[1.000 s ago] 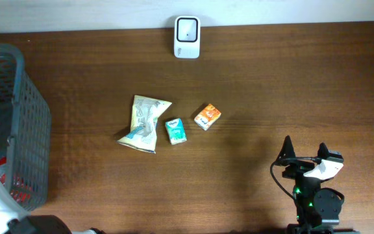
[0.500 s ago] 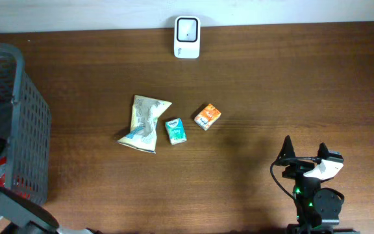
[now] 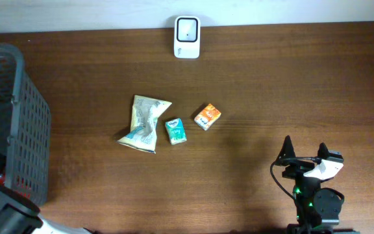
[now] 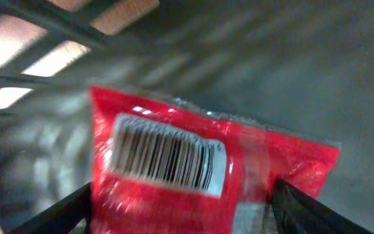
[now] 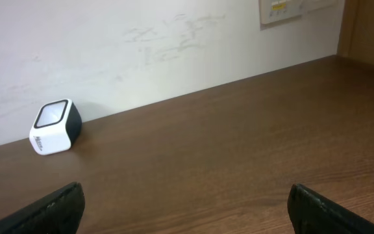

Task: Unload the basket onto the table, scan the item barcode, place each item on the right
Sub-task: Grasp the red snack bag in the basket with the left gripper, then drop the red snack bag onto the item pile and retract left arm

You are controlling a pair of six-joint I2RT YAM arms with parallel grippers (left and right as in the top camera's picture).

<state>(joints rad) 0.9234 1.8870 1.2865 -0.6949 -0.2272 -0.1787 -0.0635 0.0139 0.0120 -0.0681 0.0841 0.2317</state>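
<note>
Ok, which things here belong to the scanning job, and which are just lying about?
Job: white scanner; red barcoded packet, in the grey basket at the open left claw.
Lying about for now: crumpled snack bag; teal carton; orange carton; idle right claw, open.

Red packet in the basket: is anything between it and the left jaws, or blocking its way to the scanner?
Nothing visible lies between the open left jaws and the red packet, which fills their view. Towards the scanner, the basket and its mesh wall stand in the way.
</note>
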